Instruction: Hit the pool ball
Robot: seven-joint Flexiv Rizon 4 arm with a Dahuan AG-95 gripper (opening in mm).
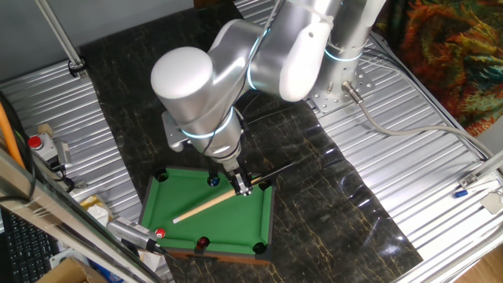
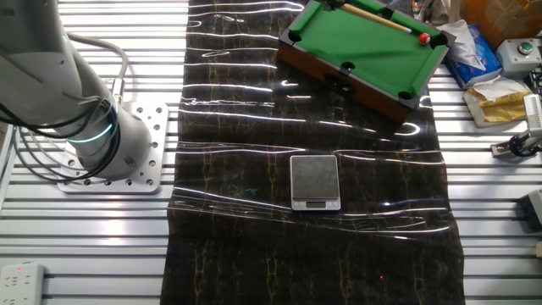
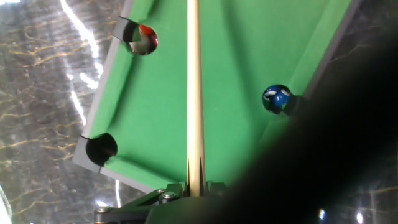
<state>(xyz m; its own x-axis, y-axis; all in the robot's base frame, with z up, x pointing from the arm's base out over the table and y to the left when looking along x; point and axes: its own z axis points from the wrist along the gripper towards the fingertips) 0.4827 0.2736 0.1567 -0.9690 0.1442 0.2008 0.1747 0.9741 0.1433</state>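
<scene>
Across the green felt, cue (image 1: 206, 203) points toward pool ball (image 1: 160, 233).

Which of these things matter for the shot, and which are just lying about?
For the shot: pool ball, cue held in the gripper, green toy table.
Lying about: blue ball, maroon ball, scale.

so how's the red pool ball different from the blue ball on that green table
The red pool ball sits at a corner pocket, on the felt just in front of it; the blue ball sits in a middle pocket. In the hand view the red is out of sight, the blue right of the cue stick. Red shows a white spot; blue shows only pale glints. Both are small, glossy, and clear of the cue held in the gripper.
</scene>
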